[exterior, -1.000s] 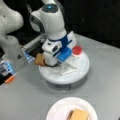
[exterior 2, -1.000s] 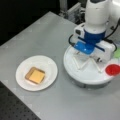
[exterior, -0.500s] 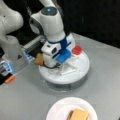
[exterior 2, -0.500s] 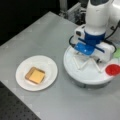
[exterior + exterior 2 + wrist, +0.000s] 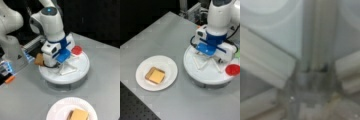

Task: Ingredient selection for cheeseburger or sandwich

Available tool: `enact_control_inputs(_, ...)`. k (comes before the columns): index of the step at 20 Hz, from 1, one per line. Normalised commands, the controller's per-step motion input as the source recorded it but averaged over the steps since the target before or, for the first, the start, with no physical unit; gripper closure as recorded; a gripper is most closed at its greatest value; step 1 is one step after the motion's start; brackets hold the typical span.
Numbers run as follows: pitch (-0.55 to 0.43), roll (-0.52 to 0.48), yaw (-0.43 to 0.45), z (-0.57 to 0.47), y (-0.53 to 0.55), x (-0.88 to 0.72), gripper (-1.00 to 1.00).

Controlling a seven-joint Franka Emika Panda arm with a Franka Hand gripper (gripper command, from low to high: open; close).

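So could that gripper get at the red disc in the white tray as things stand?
Probably yes. The gripper hangs low over the white tray, and the red disc lies uncovered in a compartment at the rim, with nothing on it. Only a raised divider stands between them.

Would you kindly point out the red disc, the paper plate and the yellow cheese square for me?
red disc (image 5: pixel 233 69): a front view, centre of its top face.
paper plate (image 5: pixel 164 62): a front view, bare white part near the rim.
yellow cheese square (image 5: pixel 156 76): a front view, middle of the slice.
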Motion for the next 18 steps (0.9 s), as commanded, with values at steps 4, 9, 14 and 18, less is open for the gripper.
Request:
enact_control_inputs(4,-0.073,-0.142,0.201,-0.07,0.01,-0.22,-1.0)
enact_control_inputs(9,-0.066,-0.155,0.238,-0.09,-0.02,-0.18,-1.0)
enact_control_inputs(14,-0.076,-0.157,0.337,-0.11,-0.02,-0.15,-1.0)
enact_control_inputs(18,-0.078,-0.136,0.363,-0.13,-0.01,-0.12,-1.0)
